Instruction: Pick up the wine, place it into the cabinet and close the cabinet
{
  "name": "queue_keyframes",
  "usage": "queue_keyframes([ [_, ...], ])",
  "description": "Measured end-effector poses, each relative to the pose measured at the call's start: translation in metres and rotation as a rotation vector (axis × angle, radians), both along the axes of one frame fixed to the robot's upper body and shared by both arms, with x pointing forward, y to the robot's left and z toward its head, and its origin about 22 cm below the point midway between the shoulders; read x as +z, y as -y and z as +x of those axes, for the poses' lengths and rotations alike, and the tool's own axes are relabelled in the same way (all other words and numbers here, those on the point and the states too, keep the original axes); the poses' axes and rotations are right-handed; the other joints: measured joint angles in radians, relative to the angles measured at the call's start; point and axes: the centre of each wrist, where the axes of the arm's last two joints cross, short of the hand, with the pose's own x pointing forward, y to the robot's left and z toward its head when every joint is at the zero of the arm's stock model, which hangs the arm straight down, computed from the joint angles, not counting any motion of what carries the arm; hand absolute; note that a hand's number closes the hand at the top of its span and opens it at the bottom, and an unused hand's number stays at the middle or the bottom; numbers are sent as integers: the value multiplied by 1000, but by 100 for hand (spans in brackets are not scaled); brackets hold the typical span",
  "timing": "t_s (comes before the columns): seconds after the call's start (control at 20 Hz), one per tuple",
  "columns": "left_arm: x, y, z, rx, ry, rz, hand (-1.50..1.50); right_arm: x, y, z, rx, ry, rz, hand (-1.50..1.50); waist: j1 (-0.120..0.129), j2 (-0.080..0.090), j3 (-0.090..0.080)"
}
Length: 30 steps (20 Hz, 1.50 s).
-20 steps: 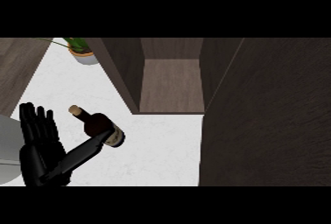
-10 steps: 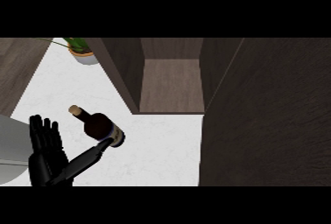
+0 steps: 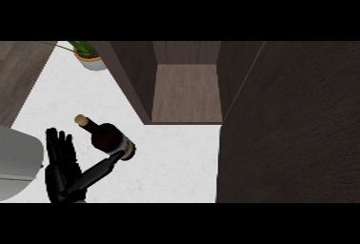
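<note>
Wine bottle [image 3: 107,137] stands on the white worktop [image 3: 175,162], just left of and in front of the open cabinet [image 3: 184,93], cork end tilted toward upper left. Left hand [image 3: 62,164] at lower left, fingers straight and spread, its thumb reaching to the bottle's base but curled round nothing. Potted plant [image 3: 88,56] at the worktop's far end; right hand not visible.
</note>
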Motion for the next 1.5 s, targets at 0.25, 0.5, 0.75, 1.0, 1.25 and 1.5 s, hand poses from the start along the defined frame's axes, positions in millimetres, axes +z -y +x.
queue_keyframes([
  [0.25,-26,-1,3,-8,-6,-17,-150,3,-5,5,-8,8,2,-150,1,0,0],
  [0.5,-41,2,9,-21,-18,-24,-150,5,-5,0,-12,9,1,-150,0,0,0],
  [0.75,-59,-2,12,-29,-23,-34,-150,2,2,-3,-23,3,-24,-150,-1,0,0],
  [1.0,-82,2,9,-24,-28,-52,-150,2,1,-3,-21,4,-17,-150,-2,0,0],
  [1.25,-96,2,22,-19,-1,-94,-150,0,1,-2,-21,13,-16,-150,-3,1,0],
  [1.5,-105,1,16,-38,46,-146,-150,5,-4,0,-24,18,-19,-150,-1,0,0],
])
